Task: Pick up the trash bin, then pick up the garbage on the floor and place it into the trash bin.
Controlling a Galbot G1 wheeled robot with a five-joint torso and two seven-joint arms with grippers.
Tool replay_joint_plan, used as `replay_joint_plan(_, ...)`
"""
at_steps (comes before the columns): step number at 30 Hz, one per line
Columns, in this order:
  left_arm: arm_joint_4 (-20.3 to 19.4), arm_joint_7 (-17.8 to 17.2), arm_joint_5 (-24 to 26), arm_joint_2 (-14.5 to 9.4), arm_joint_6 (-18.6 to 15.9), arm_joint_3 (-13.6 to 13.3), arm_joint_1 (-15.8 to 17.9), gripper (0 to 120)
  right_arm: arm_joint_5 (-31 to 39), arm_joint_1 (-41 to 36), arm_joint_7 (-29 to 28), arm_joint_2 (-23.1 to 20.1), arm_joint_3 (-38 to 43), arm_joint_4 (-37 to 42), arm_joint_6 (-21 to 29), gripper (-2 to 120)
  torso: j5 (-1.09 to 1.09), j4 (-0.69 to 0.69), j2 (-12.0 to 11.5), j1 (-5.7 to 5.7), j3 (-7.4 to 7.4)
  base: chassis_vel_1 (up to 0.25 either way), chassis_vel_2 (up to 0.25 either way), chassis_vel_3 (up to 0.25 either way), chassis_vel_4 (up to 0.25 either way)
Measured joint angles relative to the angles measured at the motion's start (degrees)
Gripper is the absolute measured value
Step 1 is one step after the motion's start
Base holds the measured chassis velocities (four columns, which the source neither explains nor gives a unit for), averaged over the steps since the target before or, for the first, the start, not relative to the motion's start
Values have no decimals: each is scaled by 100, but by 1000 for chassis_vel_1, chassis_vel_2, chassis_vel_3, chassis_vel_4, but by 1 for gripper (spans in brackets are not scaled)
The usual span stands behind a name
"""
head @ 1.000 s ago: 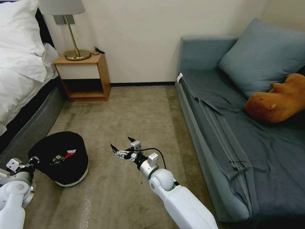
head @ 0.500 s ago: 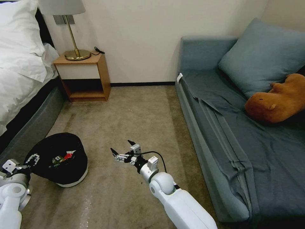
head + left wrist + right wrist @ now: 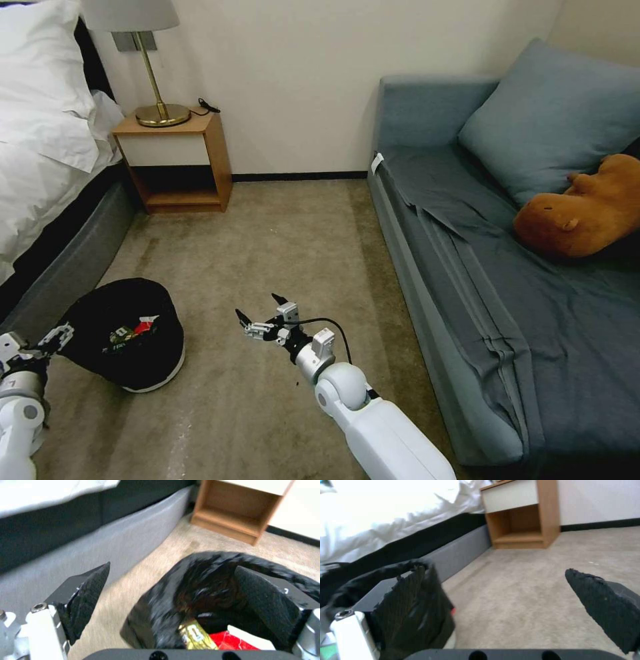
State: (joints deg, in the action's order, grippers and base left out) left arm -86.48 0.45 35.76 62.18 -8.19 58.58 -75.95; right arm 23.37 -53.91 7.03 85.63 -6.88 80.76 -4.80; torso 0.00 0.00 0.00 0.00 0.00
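Note:
The trash bin (image 3: 130, 333), lined with a crinkly black bag, stands on the carpet at the lower left with its whitish base rim showing. Inside it lies garbage: a red-and-white snack bag (image 3: 145, 324) and a green-labelled item (image 3: 119, 332). The left wrist view shows a gold wrapper (image 3: 195, 635) and the red bag (image 3: 235, 641) in the bin (image 3: 200, 590). My left gripper (image 3: 59, 333) is open at the bin's near left rim, its fingers (image 3: 87, 597) spread wide. My right gripper (image 3: 261, 312) hangs open above bare carpet to the right of the bin, holding nothing.
A bed (image 3: 47, 153) runs along the left and a wooden nightstand (image 3: 177, 163) with a brass lamp stands against the back wall. A blue sofa (image 3: 507, 280) fills the right side, with a cushion and a brown plush animal (image 3: 587, 210) on it. Carpet lies between them.
My left arm has risen slightly at the bin's rim, and its gripper has opened. The right gripper has shifted a little down and nearer.

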Motion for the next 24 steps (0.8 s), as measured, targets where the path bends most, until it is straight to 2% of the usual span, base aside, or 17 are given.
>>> replay_joint_plan(1,-58,177,-299,6,109,-9,-36,100,9,3,-120,3,28,-5,14,100,0,0,0,0,0,0,0,0,0)
replay_joint_plan(4,-119,352,-589,14,234,-58,-64,100,21,12,-257,8,68,-12,42,100,0,0,0,0,0,0,0,0,0)
replay_joint_plan(6,-267,621,-1091,75,406,-225,-77,100,26,20,-450,30,179,-55,86,100,0,0,0,0,0,0,0,0,0)
replay_joint_plan(10,-393,754,-1409,141,464,-385,-54,100,30,21,-552,67,279,-103,103,100,0,0,0,0,1,0,0,0,0)
replay_joint_plan(12,-509,889,-1823,246,520,-633,13,100,29,12,-614,116,405,-172,105,100,0,-1,0,0,1,0,0,0,0)
replay_joint_plan(13,-509,889,-1823,246,520,-633,13,100,29,12,-614,116,405,-172,105,100,0,-1,0,0,1,0,0,0,0)
replay_joint_plan(16,-613,941,-2106,375,513,-959,132,100,4,-6,-650,156,540,-237,100,100,1,-1,0,0,1,0,0,0,0)
replay_joint_plan(17,-613,941,-2106,375,513,-959,132,100,4,-6,-650,156,540,-237,100,100,1,-1,0,0,1,0,0,0,0)
replay_joint_plan(19,-619,945,-2229,463,483,-1158,234,100,-67,-15,-662,200,647,-294,82,100,1,-1,0,0,1,0,0,0,0)
replay_joint_plan(24,-574,944,-2287,572,449,-1359,329,100,-145,-35,-661,262,776,-373,60,100,0,-1,0,0,1,0,0,0,0)
